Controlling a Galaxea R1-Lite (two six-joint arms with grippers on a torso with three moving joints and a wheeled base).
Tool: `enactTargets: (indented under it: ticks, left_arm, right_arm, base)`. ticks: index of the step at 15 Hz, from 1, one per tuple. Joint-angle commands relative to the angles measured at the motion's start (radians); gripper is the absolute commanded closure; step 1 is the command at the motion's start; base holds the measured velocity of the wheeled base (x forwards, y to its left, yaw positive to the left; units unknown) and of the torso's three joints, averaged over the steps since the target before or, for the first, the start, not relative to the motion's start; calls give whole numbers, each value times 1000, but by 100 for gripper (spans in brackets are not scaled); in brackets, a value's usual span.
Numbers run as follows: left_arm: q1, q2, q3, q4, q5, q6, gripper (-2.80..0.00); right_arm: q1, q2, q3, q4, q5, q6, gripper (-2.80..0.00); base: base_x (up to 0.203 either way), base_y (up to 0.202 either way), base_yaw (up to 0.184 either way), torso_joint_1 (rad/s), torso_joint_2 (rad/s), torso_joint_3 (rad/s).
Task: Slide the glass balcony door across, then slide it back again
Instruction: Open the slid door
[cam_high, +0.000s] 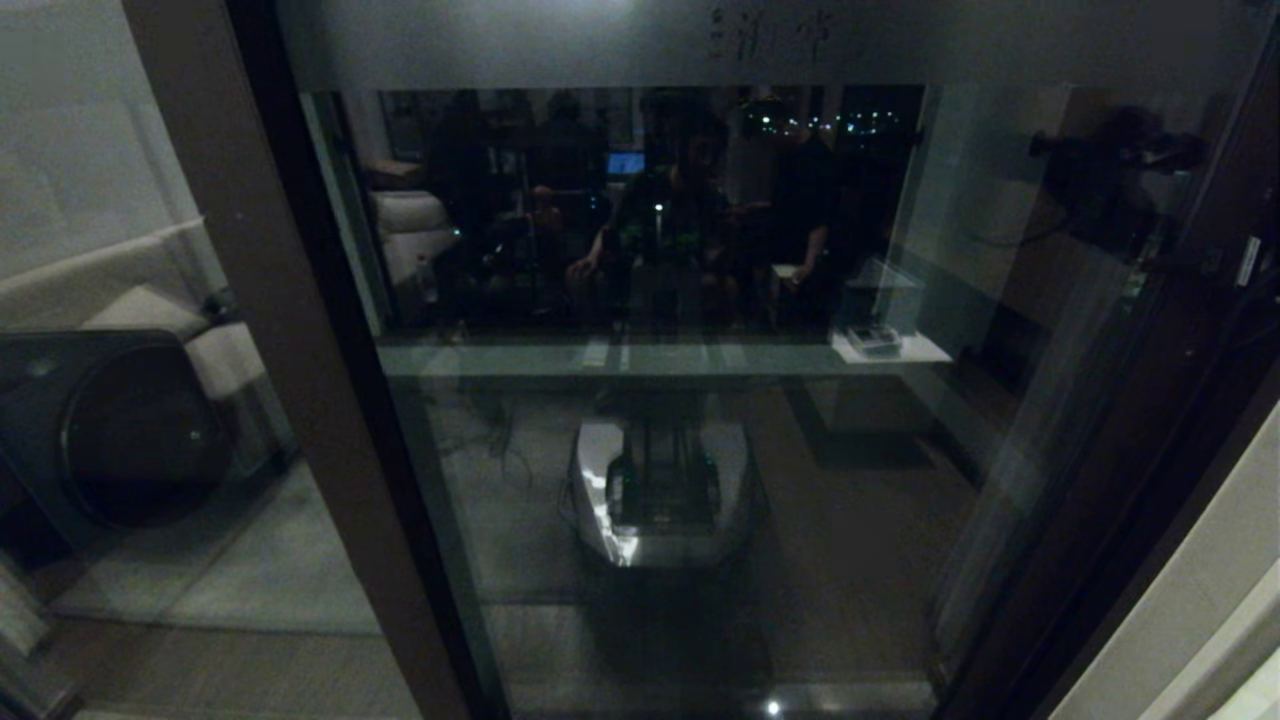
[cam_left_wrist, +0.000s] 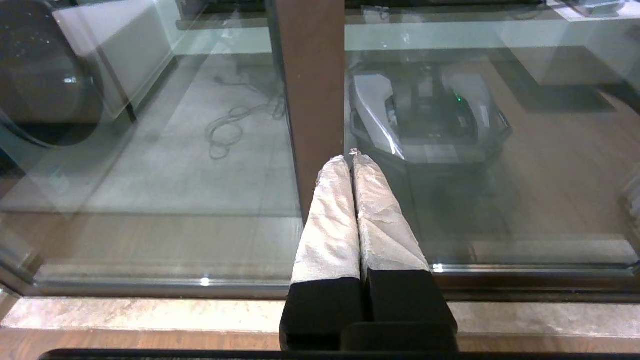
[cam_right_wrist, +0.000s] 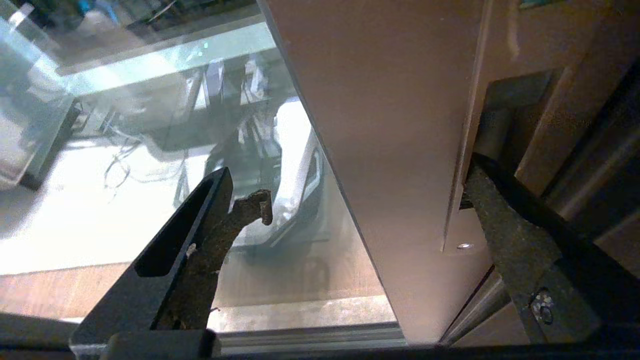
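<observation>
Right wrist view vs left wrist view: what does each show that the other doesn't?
Right wrist only: the open right claw straddling the brown edge stile of the glass balcony door, one finger reaching into a recess behind it. Left wrist only: the shut left claw pointing at a brown stile, and a dark round appliance. Both: the robot's reflected base in the glass.
</observation>
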Motion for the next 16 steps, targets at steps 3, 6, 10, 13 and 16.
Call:
enactTargets:
  ticks: [3,6,10,13,16]
  left_arm:
    - [0,1,0,2,1,1,0]
    - [0,1,0,2,1,1,0]
    - [0,1,0,2,1,1,0]
    - [0,1,0,2,1,1,0]
    - [0,1,0,1,1,1,0]
  right_arm:
    - [3,-21,22,-3,2,-3,-280]
    - [14,-33,45,-5,2,-4,-280]
    - [19,-40,55,-6,4,-3,-280]
    - [31,-53,70,-6,4,-3,-280]
    - [41,-58,81,-6,4,-4,-280]
  base:
    - [0,0,0,0,0,0]
    - [0,0,0,0,0,0]
    - [0,0,0,0,0,0]
    - [0,0,0,0,0,0]
    - [0,0,0,0,0,0]
